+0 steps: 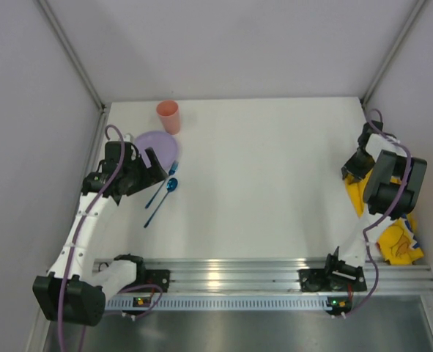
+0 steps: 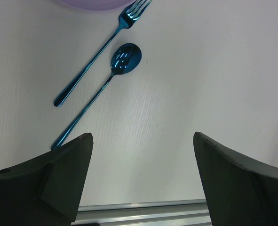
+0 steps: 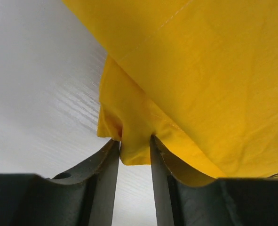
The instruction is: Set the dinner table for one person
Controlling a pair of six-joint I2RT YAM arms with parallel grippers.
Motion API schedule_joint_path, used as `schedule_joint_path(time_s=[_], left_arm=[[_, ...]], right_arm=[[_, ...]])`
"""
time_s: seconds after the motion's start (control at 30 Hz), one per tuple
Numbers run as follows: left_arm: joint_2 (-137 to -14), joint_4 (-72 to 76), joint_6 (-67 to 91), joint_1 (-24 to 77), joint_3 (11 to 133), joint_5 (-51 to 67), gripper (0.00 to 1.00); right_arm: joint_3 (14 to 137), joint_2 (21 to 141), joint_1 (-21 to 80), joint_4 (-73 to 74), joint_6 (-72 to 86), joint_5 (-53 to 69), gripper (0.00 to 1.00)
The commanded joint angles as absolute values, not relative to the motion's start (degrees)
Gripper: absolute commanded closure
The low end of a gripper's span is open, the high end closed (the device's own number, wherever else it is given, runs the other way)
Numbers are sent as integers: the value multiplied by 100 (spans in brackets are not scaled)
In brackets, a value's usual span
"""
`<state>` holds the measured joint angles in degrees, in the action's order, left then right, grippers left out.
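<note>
The desk (image 1: pixel 275 183) is plain white, and its ribbed rail (image 1: pixel 238 273) is silver-grey. The cup (image 1: pixel 168 116) is salmon pink and the plate (image 1: pixel 161 145) lilac. The fork (image 2: pixel 99 51) and spoon (image 2: pixel 125 57) are glossy metallic blue. The cloth (image 3: pixel 214 70) is bright yellow — from above it shows darker printed marks. The left gripper (image 2: pixel 142 139) and right gripper (image 3: pixel 135 146) are matt black.

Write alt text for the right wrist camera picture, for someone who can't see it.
The right gripper pinches a folded edge of a yellow cloth between its two dark fingers. The cloth fills the upper right of the view, and the white tabletop shows on the left.
</note>
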<state>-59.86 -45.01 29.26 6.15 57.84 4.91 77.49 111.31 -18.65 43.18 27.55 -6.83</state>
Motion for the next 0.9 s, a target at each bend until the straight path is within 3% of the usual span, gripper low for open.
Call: schedule_joint_path(time_s=[0.0,0.1,0.13,0.3,0.53,0.63,0.87], left_arm=[[-6003,-4412,3023,633,5827,475,7],[-6038,-4368,3041,633,5853,483,7],[-6073,-4351,3041,633,5862,483,7],[-6178,-4202,3058,633,5889,589,7],[-6565,-3955,3102,677,5985,826,9],[-6688,-3876,3120,773,6056,835,9],[-6899,-3814,3129,1063,6214,791,10]], right_arm=[[7884,11417,-1916,4122,2628,-773,69],[7770,11470,-1916,4122,2610,-747,88],[7735,11452,-1907,4131,2602,-738,100],[7480,11136,-1574,4113,2741,-274,100],[7155,10486,-47,3745,3795,1183,100],[7040,10520,718,3035,4734,1738,100],[6908,11065,1467,1779,6377,2364,100]])
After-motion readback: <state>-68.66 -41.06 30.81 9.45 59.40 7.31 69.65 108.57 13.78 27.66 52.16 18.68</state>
